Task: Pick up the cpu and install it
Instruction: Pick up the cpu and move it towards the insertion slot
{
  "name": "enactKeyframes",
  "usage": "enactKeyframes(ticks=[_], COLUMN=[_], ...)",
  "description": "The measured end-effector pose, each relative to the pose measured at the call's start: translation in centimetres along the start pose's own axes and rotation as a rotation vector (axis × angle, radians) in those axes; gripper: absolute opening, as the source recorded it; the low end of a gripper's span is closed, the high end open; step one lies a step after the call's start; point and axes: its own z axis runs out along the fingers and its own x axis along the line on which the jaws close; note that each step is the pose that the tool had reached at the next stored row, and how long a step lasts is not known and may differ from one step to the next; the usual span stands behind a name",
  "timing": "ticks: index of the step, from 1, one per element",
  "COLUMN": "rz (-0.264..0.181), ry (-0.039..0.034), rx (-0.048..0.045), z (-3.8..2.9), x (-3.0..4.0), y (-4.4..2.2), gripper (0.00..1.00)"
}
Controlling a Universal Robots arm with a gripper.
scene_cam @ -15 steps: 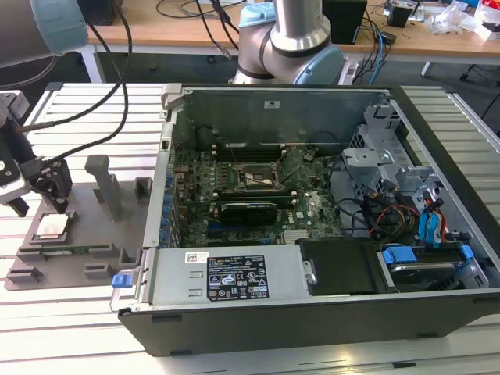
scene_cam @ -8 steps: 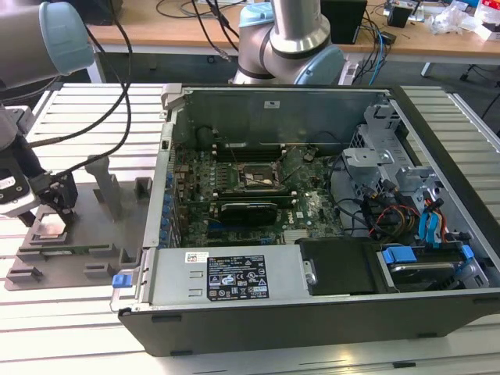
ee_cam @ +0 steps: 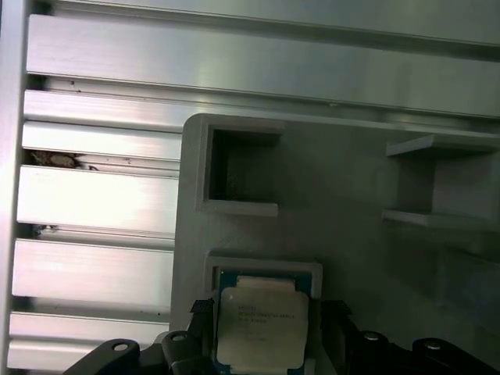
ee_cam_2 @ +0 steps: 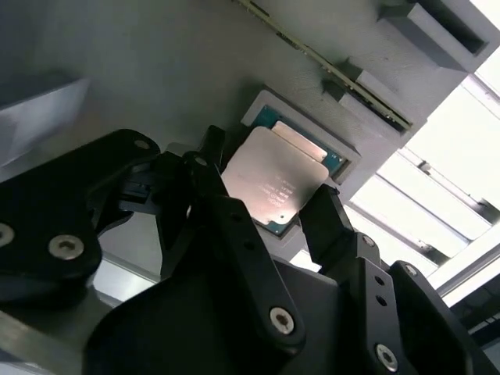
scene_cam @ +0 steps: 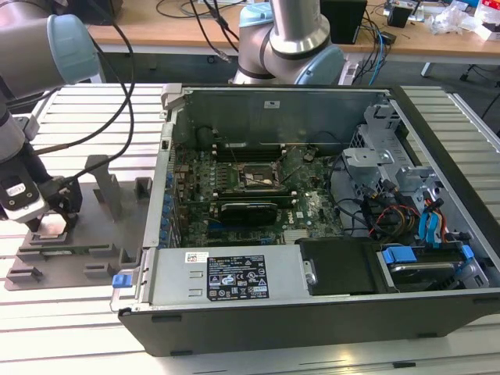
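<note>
The cpu (ee_cam_2: 273,181) is a flat square chip with a pale silvery top. It lies in a shallow square recess of a grey holder plate (ee_cam_2: 195,70); the cpu (ee_cam: 262,322) also shows in the first wrist view. My gripper (ee_cam_2: 269,195) is down over it, its black fingers (ee_cam_2: 212,176) still part open at two opposite edges of the chip. In the exterior view the gripper (scene_cam: 55,215) is low over the holder plate (scene_cam: 86,242) at the exterior view's left, and the chip shows as a pale patch between its fingers.
An open computer case (scene_cam: 312,211) fills the middle of the exterior view, with the motherboard and its dark socket frame (scene_cam: 258,178) inside. Upright grey brackets (scene_cam: 105,183) rise from the holder plate. A second robot arm base (scene_cam: 289,39) stands behind the case.
</note>
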Motion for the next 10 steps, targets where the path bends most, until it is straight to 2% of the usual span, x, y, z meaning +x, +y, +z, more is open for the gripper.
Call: enactKeyframes(ticks=[5, 6, 7, 10], rz=[0.0, 0.0, 0.0, 0.0], ry=[-0.0001, 0.0001, 0.0, 0.0], rx=[0.0, 0.0, 0.0, 0.0], z=[0.22, 0.22, 0.23, 0.25], x=[0.01, 0.01, 0.01, 0.01], y=[0.0, 0.0, 0.01, 0.01], gripper=[0.66, 0.65, 0.55, 0.55])
